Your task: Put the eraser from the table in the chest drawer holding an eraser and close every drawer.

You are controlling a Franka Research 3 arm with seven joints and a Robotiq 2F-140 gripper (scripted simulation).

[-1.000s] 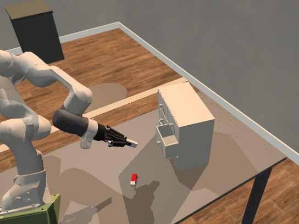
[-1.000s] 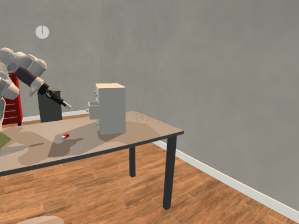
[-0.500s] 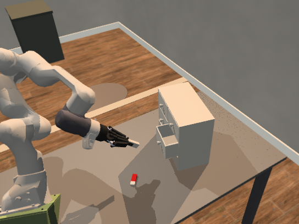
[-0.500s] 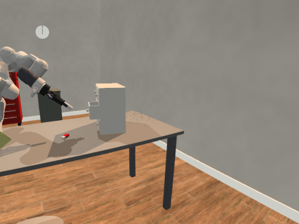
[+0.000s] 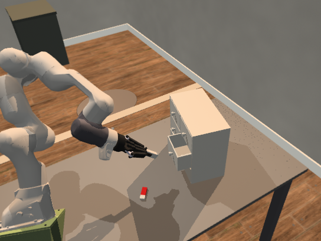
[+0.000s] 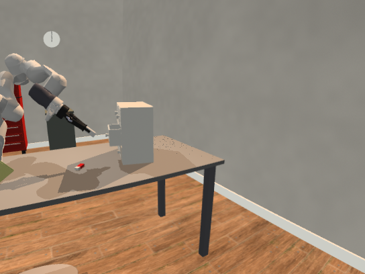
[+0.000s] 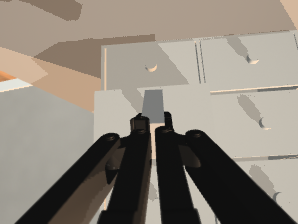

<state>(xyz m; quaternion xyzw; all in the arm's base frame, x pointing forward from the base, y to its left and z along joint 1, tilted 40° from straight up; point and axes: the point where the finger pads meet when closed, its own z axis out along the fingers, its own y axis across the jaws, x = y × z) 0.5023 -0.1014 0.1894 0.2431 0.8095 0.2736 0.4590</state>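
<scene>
The red and white eraser [image 5: 143,193] lies on the table in front of the chest; it also shows in the exterior view [image 6: 79,166]. The small white chest [image 5: 197,133] stands upright with one drawer [image 5: 180,150] on its right column pulled partly out. I see nothing in the visible part of that drawer. The other drawers are pushed in. My gripper [image 5: 153,153] is shut and empty, held in the air with its tips pointing at the open drawer's front, a short way from it. In the wrist view the closed fingers [image 7: 152,120] face that drawer front [image 7: 175,107].
The table's front edge runs close below the eraser, and its right edge lies past the chest. A dark cabinet [image 5: 36,29] stands on the floor behind the arm. A red tool cart [image 6: 13,134] stands by the wall.
</scene>
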